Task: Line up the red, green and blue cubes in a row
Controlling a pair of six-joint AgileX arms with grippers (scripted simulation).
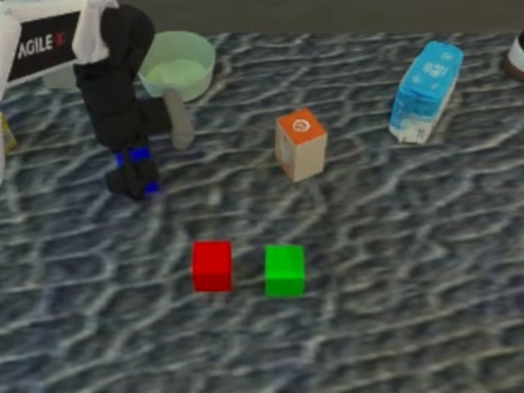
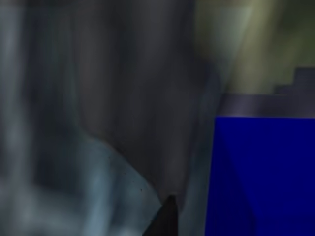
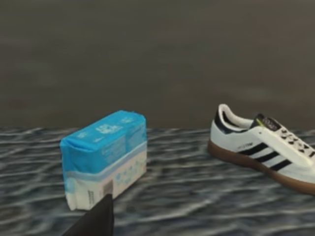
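A: Top view, items by size. Surface (image 1: 426, 327): dark rippled cloth, carrying everything. Left arm: down at the left, its tool (image 1: 136, 176) low over the cloth, with blue showing between its fingers.

B: Is that the blue cube (image 2: 263, 177)?

A: Judged so. Left wrist view shows a deep blue block hard against the camera, so the tool looks closed on it; whether it is lifted or resting cannot be told.

B: Other stock?

A: Green bowl (image 1: 178, 64) behind the arm; light-blue pack (image 1: 425, 92) far right; beige carton (image 1: 300, 145) with orange top, centre. Red cube (image 1: 212, 265) and green cube (image 1: 284, 270) side by side, slightly apart, nearer the front edge.

B: Right tool?

A: Not seen from above; its wrist view shows it empty.

B: Handling note?

A: Carry blue clear of the cloth, set it level with the pair at a matching gap, faces square, and approach from outside so neither neighbour is nudged.
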